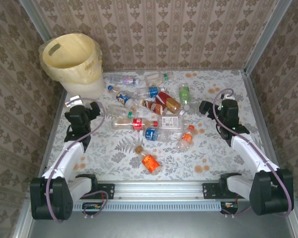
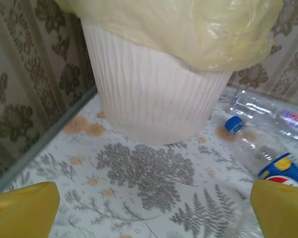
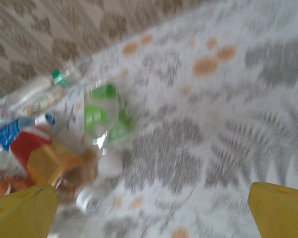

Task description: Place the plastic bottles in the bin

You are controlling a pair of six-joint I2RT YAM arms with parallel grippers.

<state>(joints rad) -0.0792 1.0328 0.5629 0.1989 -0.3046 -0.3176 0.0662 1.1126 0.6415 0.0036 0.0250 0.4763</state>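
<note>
Over the bench point(image 1: 114, 158), the top view shows the bin point(image 1: 84, 69) in the far left corner, tucked against both walls, probably so that the middle stays free for picking. The plastic bottles point(image 1: 154, 111) lie loose across the middle and toward the far edge, none of them visibly in the bin. The left hand point(image 1: 81, 105) hovers near the left edge, just in front of the bin's base. The right hand point(image 1: 204, 107) sits toward the right edge and points at the heap, close to the green-labelled bottle point(image 1: 184, 94).

From the left wrist, the yellow fingertips point(image 2: 22, 208) stand wide apart with only bare bench between them, so this hand carries nothing. The bin's ribbed wall point(image 2: 154, 94) rises straight ahead, with a yellow liner point(image 2: 198, 29) folded over its rim. A blue-capped bottle point(image 2: 268, 116) lies to the right of the bin, near it. A blue-labelled one point(image 2: 283, 173) lies just beside the right fingertip and looks like the closest candidate.

From the right wrist the picture is blurred. That hand's fingertips point(image 3: 280, 213) are likewise spread wide and empty. The green-labelled bottle point(image 3: 102, 116) lies ahead and to the left, apart from the fingers. A red-labelled bottle point(image 3: 30, 148) lies beyond the left fingertip, so reaching either likely needs a move forward and left.
</note>
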